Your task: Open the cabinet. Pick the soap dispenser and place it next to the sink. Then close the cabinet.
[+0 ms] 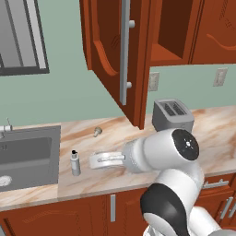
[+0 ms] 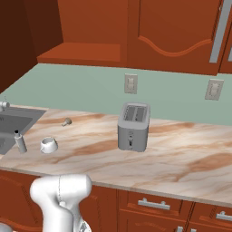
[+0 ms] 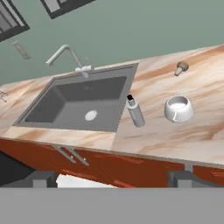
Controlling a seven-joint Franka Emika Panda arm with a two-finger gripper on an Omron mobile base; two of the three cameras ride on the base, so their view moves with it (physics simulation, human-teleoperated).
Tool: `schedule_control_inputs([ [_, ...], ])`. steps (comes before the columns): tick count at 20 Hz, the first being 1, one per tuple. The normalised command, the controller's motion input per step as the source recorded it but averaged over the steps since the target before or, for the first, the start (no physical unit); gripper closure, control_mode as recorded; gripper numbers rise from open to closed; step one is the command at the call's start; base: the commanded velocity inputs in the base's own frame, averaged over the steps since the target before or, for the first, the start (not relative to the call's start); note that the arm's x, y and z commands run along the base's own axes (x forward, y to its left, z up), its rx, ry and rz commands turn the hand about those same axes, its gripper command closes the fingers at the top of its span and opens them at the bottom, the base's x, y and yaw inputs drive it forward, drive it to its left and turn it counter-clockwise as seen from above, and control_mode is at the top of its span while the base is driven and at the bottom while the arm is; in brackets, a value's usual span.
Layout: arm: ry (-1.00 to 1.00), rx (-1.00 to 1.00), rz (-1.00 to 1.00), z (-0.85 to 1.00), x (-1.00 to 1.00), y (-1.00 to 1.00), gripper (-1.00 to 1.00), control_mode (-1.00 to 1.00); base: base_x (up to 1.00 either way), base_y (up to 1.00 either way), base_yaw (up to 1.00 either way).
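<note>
The cabinet [image 1: 110,50] stands open, its arched door with the long silver handle [image 1: 123,50] swung out over the counter, and its bare shelf [image 2: 81,52] shows. The soap dispenser [image 1: 74,163] [image 2: 20,142] [image 3: 135,112], slim and grey with a black pump, stands upright on the marble counter just right of the sink [image 1: 27,156] [image 2: 11,124] [image 3: 83,103]. My gripper [image 3: 113,179] is open, with nothing between its fingers. It hangs back in front of the counter edge, well clear of the dispenser.
A squat white cup [image 3: 178,108] [image 2: 48,145] sits right of the dispenser. A small knob-like object [image 3: 180,68] [image 1: 97,132] lies nearer the wall. A grey toaster [image 1: 172,115] [image 2: 133,126] stands further right. The faucet [image 3: 65,54] rises behind the basin. Base cabinets [image 3: 131,168] run below.
</note>
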Motion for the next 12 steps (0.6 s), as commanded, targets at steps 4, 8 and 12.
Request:
schedule_control_inputs([
  [4,0.04,0.01,-0.21,0.35,-0.36,-0.04,-1.00,-1.00,0.00,0.00,0.00],
  [8,0.00,0.01,-0.19,0.44,-0.14,0.00,-1.00,-1.00,0.00,0.00,0.00],
  [12,-0.06,0.00,-0.26,0.46,0.00,0.00,-1.00,-1.00,0.00,0.00,0.00],
])
